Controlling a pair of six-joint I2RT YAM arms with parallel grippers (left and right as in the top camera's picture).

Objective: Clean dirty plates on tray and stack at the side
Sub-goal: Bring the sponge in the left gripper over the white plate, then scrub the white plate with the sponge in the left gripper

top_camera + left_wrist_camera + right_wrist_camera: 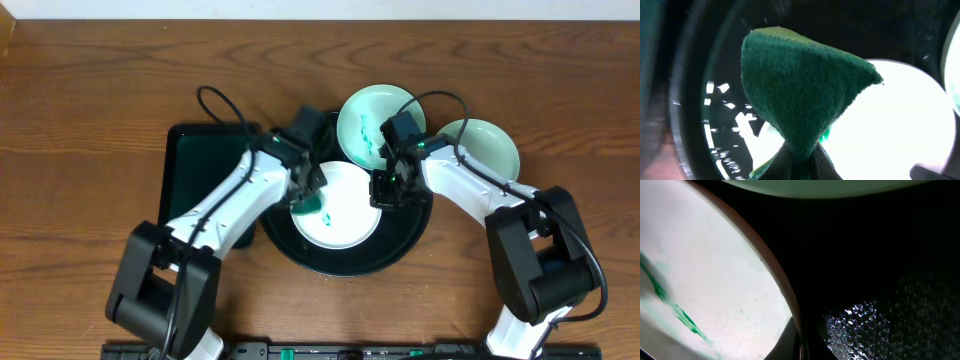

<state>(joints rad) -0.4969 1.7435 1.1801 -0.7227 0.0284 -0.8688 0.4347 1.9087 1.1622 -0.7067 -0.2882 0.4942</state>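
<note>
Green scouring sponge [800, 85] pinched in your left gripper [308, 192] hangs over the small round white plate [348, 215] below it, on the large round black tray [405, 245]; your right gripper [386, 190] clamps that plate's rim. Hold the rim firm and scrub the green smear [680, 315] with short strokes.

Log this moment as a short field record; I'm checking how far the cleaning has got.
left gripper: shut on green sponge, at left edge of centre plate
right gripper: pinching centre plate's right rim
centre plate: in round tray, green smear visible
back plate: green smears, at tray's far rim
side plate: on table, right of tray
</note>
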